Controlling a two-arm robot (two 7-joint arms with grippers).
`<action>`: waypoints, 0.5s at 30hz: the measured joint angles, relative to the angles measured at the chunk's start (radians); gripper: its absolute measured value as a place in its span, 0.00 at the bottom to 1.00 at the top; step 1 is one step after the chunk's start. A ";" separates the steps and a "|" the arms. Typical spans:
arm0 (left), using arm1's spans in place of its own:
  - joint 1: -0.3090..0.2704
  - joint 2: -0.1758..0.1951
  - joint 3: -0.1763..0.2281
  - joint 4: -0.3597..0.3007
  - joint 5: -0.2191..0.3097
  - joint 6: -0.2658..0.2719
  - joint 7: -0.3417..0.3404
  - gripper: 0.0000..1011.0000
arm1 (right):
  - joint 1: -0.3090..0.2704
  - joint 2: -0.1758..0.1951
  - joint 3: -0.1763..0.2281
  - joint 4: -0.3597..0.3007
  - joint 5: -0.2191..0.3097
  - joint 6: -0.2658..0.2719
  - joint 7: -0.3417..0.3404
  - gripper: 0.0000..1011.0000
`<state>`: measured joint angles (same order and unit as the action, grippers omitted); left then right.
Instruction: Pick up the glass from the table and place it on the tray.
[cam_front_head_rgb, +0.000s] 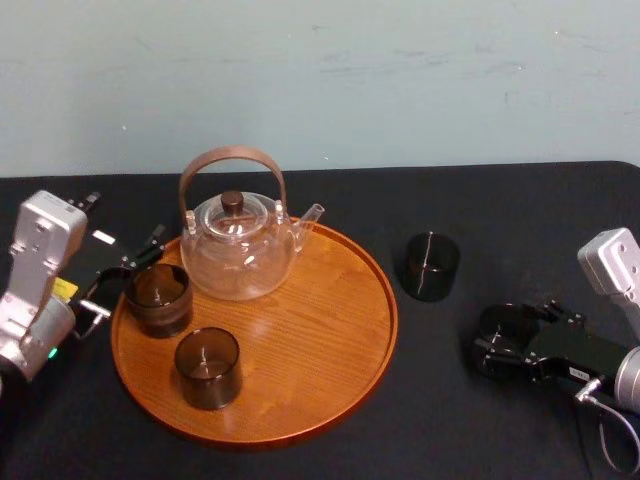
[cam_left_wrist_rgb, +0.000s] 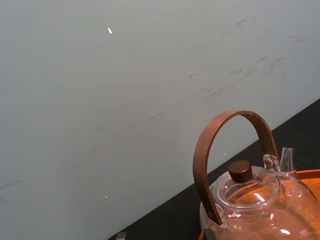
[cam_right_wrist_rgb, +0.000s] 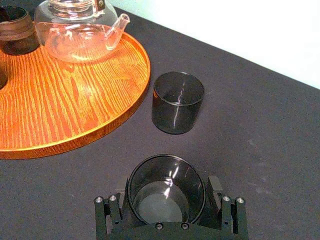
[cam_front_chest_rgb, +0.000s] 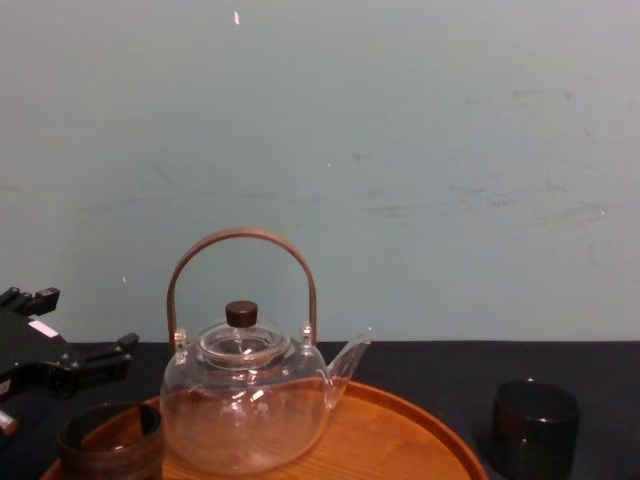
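A: Now, item one: the glass (cam_right_wrist_rgb: 167, 205). Location?
B: On the tabletop (cam_front_head_rgb: 480, 220), well right of the tray (cam_front_head_rgb: 310, 340), apparently resting on the cloth. Between the open fingers of the right hand (cam_right_wrist_rgb: 167, 186), low and level.
A: Reason for that pose?
B: Probably to take the glass by its sides.
A: Item two: second glass (cam_front_head_rgb: 430, 266)?
B: Loose, just beside the tray's right rim, ahead of the right hand. Roughly in the path, so likely calling for a lift over or a route round.
A: Tray contents?
B: Teapot (cam_front_head_rgb: 238, 245) at the back, ribbed cup (cam_front_head_rgb: 158, 298) at left, smooth cup (cam_front_head_rgb: 207, 367) in front. Bare wood at right, the probable landing spot.
A: Left hand (cam_front_head_rgb: 125, 280)?
B: Spread wide beside the ribbed cup, at the tray's left edge. Seemingly idle.
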<state>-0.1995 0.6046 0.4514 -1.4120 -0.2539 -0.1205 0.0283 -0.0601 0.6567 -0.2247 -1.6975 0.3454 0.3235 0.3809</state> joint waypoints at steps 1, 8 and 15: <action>0.000 0.000 0.000 0.000 0.000 0.000 0.000 0.99 | 0.000 0.000 0.000 0.000 0.001 0.000 0.000 0.99; 0.000 0.000 0.000 0.000 0.000 0.000 0.000 0.99 | -0.002 0.001 0.002 -0.001 0.004 0.000 0.000 0.90; 0.000 0.000 0.000 0.000 0.000 0.000 0.000 0.99 | -0.002 0.001 0.002 -0.002 0.005 0.000 0.000 0.90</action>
<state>-0.1995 0.6047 0.4514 -1.4120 -0.2539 -0.1205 0.0283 -0.0623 0.6579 -0.2223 -1.6991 0.3502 0.3232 0.3808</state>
